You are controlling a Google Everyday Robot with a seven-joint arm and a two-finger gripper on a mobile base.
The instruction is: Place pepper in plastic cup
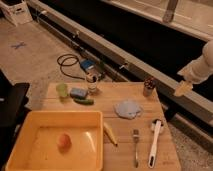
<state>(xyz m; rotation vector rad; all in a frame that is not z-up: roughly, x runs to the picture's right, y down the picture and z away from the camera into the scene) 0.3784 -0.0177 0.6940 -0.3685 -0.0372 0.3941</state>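
Yellow bin [60, 114] sits up front; beyond it the pepper [84, 101] lies left-to-right near the plastic cup [62, 90]. Gripper [182, 89] hovers well off to its right, jaws spread, empty.

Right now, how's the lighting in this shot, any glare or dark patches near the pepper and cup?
Camera view: warm, even light on the table, no glare on the pepper or plastic cup; the band behind is nearly black; the end effector hangs pale past the table's right edge.
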